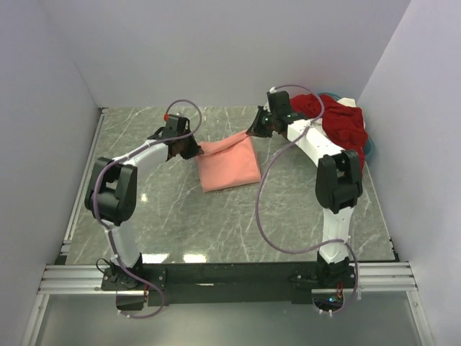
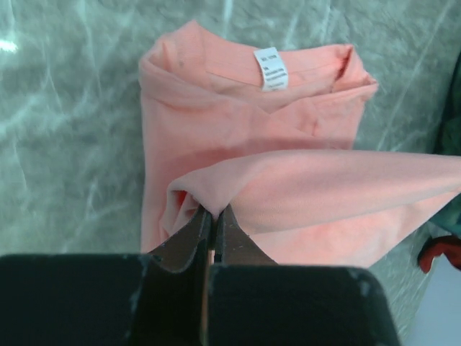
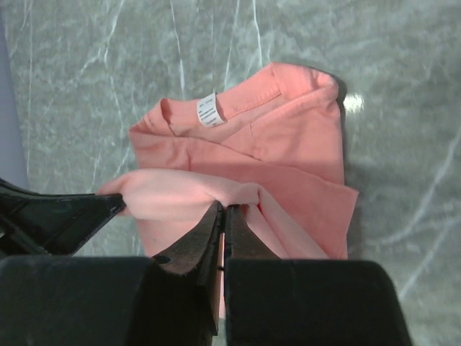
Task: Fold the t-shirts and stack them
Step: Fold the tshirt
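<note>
The salmon-pink t-shirt (image 1: 229, 164) lies partly folded on the marble table, collar and white label toward the far side. My left gripper (image 1: 193, 150) is shut on its far left corner (image 2: 209, 196) and lifts it. My right gripper (image 1: 253, 131) is shut on its far right corner (image 3: 238, 194) and lifts it too. The held edge stretches taut between them. The dark red t-shirt (image 1: 344, 121) lies crumpled at the back right, with a teal-blue basket showing under it. The white t-shirt shows partly by and under the red one.
White walls close the table on the left, back and right. The marble tabletop (image 1: 187, 223) runs to the black front rail where the arm bases stand. The left gripper's dark finger (image 3: 61, 216) shows in the right wrist view.
</note>
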You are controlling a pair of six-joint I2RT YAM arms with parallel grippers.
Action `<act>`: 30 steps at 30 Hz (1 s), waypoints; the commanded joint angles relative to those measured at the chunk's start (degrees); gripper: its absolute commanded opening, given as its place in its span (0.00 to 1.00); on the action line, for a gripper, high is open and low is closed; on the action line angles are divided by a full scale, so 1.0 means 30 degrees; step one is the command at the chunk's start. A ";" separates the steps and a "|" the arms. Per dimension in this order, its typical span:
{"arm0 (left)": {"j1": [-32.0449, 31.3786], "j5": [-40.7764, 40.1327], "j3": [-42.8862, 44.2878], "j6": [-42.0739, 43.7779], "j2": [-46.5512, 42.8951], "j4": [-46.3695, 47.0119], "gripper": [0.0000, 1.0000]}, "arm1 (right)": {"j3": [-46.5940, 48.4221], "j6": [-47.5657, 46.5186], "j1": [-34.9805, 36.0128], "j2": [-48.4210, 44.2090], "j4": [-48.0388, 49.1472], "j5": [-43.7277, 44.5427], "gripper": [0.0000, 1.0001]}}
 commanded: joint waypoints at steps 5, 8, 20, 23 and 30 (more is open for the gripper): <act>0.1698 0.1615 0.1962 0.0301 0.2090 0.1578 0.01 | 0.3448 -0.0621 -0.0959 0.3234 0.0294 -0.0745 0.00; 0.1933 0.1909 0.2869 0.0564 0.2853 0.1549 0.01 | 0.4794 -0.0825 -0.1223 0.4406 0.0033 -0.0894 0.00; 0.3164 0.2554 0.4398 0.1560 0.2656 0.1227 0.57 | 0.7384 -0.1881 -0.1752 0.3975 -0.1816 -0.0017 0.46; 0.2989 0.2906 0.3464 0.1066 0.1455 0.1959 0.61 | 0.5422 -0.1969 -0.1664 0.2158 -0.1639 0.0745 0.49; 0.0267 0.1122 0.1263 0.0185 -0.0045 0.2077 0.21 | -0.1053 -0.1706 0.0121 -0.1652 0.1025 0.1216 0.45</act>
